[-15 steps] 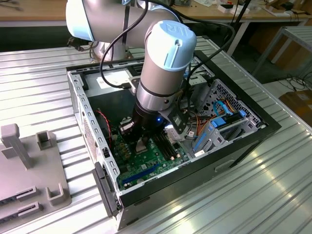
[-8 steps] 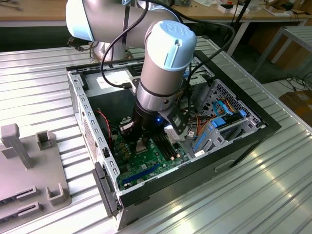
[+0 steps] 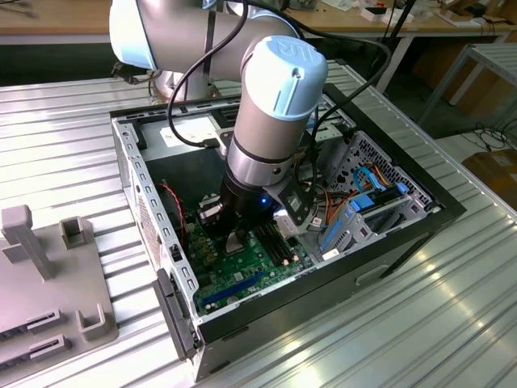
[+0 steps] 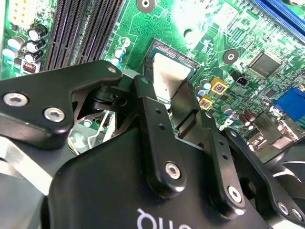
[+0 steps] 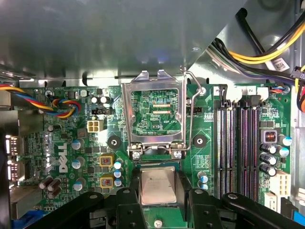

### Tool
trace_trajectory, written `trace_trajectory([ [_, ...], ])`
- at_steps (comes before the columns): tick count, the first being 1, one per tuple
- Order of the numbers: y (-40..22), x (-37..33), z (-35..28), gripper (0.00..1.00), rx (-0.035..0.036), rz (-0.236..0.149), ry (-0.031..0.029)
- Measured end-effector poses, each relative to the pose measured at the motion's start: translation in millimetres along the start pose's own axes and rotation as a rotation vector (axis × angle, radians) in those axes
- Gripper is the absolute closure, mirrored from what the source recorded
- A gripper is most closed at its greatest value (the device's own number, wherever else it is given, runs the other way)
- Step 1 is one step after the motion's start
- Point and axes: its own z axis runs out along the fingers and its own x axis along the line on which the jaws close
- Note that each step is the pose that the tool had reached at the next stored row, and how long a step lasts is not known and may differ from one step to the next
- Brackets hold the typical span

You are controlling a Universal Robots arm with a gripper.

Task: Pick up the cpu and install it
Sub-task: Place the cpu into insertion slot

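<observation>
Since my gripper point(image 4: 167, 93) reaches straight down into the open computer case point(image 3: 388, 234) on the bench point(image 3: 65, 162), everything turns on what lies directly under its fingers. They are closed on the cpu point(image 5: 158, 187), one finger against each of two opposite edges, its flat silver-grey top facing up. The chip is square, so it has no long axis to line up, only its edges, and in both wrist views these look parallel to the black frame of the socket point(image 4: 178, 55) beneath it. Just beyond the socket, the metal load plate point(image 5: 155, 81) stands swung open, its wire lever point(image 5: 190, 114) raised beside it, and the long memory slots point(image 5: 238, 148) run alongside on the green motherboard point(image 3: 242, 271). My fingers and gripper body cover the near edge of the chip and most of the socket. I cannot tell whether the cpu is seated or just above the contacts, nor make out any corner mark.
</observation>
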Motion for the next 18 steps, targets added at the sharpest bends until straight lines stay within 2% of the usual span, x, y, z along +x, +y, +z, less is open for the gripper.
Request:
trace_trajectory([
  [7, 0.2, 2.1, -0.6, 0.58, 0.0000, 0.004, 0.0000],
  [12, 1.2, 1.9, -0.6, 0.58, -0.0010, 0.031, -0.0003],
  [14, 1.0, 1.6, -0.6, 0.58, -0.0018, 0.030, -0.0003],
  [16, 0.9, 1.5, -0.6, 0.58, -0.0021, 0.008, -0.0001],
  [18, 0.8, 1.5, -0.6, 0.58, -0.0020, 0.004, 0.0001],
])
